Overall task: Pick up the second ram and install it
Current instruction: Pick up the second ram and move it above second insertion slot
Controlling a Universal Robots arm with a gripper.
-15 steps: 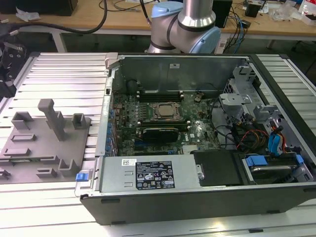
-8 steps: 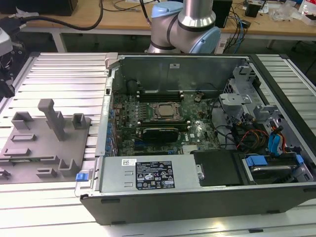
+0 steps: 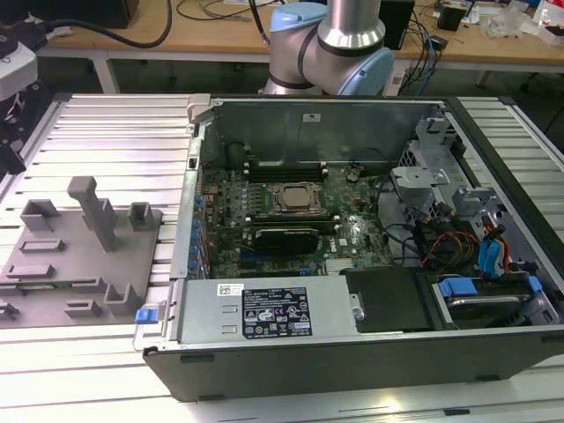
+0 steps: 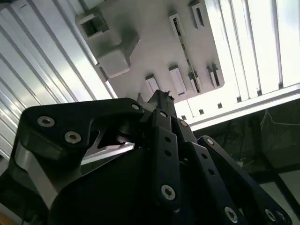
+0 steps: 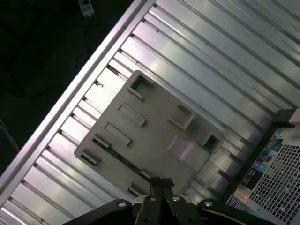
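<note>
Strong glare whitens the slatted table (image 4: 262, 42), leaving the pincer (image 4: 159, 97) shadowed.

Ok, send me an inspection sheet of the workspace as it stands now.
Surface: slotted metal table carrying a grey fixture and an open case.
Job's things: ram, a thin green stick on edge in the fixture.
Clutter: nothing seen.
Claw: claw shut, empty, over the fixture near one end of the ram.
Cables: red and blue leads inside the case, at the exterior view's right.
Surroundings: bench with loose cables behind the arm.
</note>
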